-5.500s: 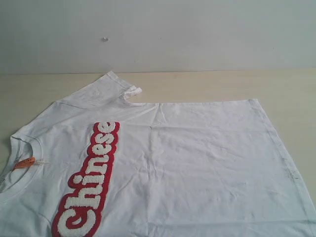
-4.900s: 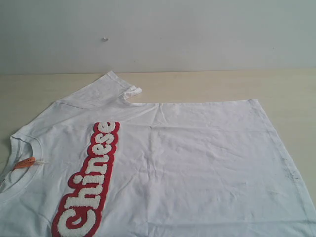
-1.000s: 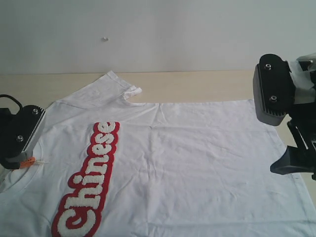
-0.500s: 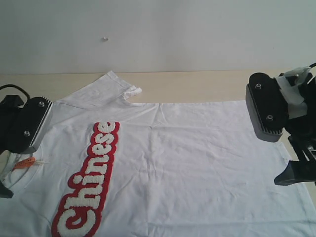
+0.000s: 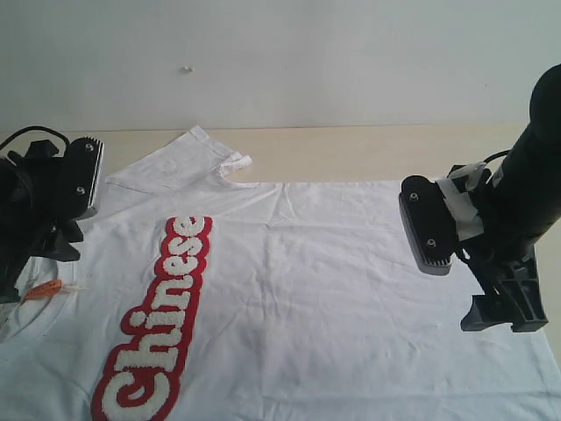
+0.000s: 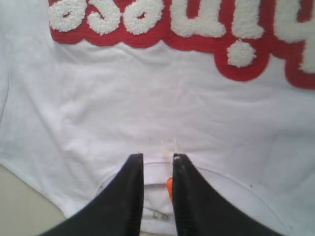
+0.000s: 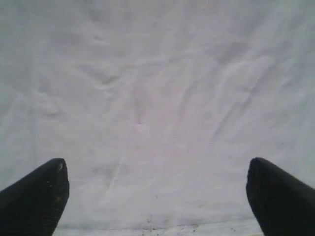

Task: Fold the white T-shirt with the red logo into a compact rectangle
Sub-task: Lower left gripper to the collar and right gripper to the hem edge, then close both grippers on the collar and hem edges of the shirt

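Note:
The white T-shirt [image 5: 333,289] lies flat, chest up, over most of the table, collar at the left and hem at the right. The red logo [image 5: 166,307] runs along its left part and also crosses the left wrist view as the logo band [image 6: 197,24]. My left gripper [image 6: 157,160] hangs over the ribbed collar [image 6: 155,172], its jaws a narrow gap apart, with the orange neck tag [image 6: 170,187] showing between them. My right gripper [image 7: 157,172] stands wide open over plain white cloth close to the hem [image 7: 162,228]; it holds nothing.
Bare wooden table [image 5: 351,149] shows behind the shirt and along the right edge. One sleeve [image 5: 188,162] lies spread toward the back wall. The left arm [image 5: 53,197] and right arm [image 5: 526,202] stand over the shirt's two ends.
Both arms came into view and moved in over the shirt, the left toward the collar, the right inward and down near the hem. The shirt itself has not shifted.

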{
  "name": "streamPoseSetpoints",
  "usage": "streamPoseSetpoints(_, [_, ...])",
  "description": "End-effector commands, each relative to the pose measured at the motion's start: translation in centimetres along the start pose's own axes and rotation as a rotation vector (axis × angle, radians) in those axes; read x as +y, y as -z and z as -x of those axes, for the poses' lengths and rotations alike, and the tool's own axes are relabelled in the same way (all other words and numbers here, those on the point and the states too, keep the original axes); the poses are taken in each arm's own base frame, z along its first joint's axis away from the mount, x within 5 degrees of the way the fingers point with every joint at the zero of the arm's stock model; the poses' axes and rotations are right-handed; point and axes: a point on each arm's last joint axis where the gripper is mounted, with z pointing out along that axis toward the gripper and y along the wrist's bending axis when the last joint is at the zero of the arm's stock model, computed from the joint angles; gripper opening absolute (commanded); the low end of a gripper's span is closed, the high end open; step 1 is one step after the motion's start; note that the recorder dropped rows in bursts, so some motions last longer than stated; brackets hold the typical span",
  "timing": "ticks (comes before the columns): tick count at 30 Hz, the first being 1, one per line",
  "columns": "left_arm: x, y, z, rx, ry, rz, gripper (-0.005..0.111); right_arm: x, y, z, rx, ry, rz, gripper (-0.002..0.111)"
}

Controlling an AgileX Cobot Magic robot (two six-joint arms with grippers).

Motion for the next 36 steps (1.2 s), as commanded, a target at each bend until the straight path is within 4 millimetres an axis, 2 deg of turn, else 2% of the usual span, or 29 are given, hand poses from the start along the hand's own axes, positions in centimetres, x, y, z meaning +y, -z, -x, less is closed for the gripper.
streamPoseSetpoints(1, [0.5, -1.0, -0.1, -0.006, 0.019, 0.023, 0.009, -0.5, -0.5, 0.0, -0.005, 0.003, -0.036, 0.090])
streamPoseSetpoints(3, [0.7, -1.2, -0.1, -0.005, 0.020, 0.036, 0.007, -0.5, -0.5, 0.0, -0.006, 0.002, -0.039, 0.090])
streamPoseSetpoints(4, [0.7, -1.2, -0.1, -0.006, 0.022, 0.039, 0.009, -0.5, -0.5, 0.0, -0.006, 0.002, -0.039, 0.090])
streamPoseSetpoints(7, [0.7, -1.2, -0.1, -0.009, 0.025, 0.039, 0.026, -0.5, -0.5, 0.0, -0.006, 0.002, -0.039, 0.090])
streamPoseSetpoints(9, [0.7, -1.2, 0.0, -0.010, 0.042, 0.033, 0.047, -0.5, -0.5, 0.0, -0.006, 0.002, -0.039, 0.090])
streamPoseSetpoints(13, [0.5, -1.2, 0.0, -0.013, 0.081, 0.018, 0.102, -0.5, -0.5, 0.0, -0.006, 0.002, -0.041, 0.090])
streamPoseSetpoints(14, [0.5, -1.2, 0.0, -0.013, 0.084, 0.017, 0.105, -0.6, -0.5, 0.0, -0.007, 0.002, -0.043, 0.090])
streamPoseSetpoints(22, [0.5, -1.2, 0.2, -0.057, 0.119, 0.008, 0.105, -0.6, -0.5, 0.0, -0.006, 0.006, -0.046, 0.089])
streamPoseSetpoints(25, [0.7, -0.7, -0.3, -0.106, 0.034, -0.073, 0.105, -0.8, -0.5, -0.2, 0.016, 0.034, -0.066, 0.086])
streamPoseSetpoints(28, [1.9, -0.2, -1.2, -0.127, 0.008, -0.166, 0.105, -1.1, -0.5, -1.0, 0.027, 0.018, -0.080, 0.085])
streamPoseSetpoints(31, [2.6, -0.9, -2.6, -0.108, 0.015, -0.213, 0.105, -1.4, -0.9, -2.2, 0.036, -0.021, -0.074, 0.084])
streamPoseSetpoints(36, [2.1, -3.0, -4.1, -0.005, -0.076, -0.309, 0.105, -1.8, -2.6, -4.1, 0.060, -0.045, -0.020, 0.080])
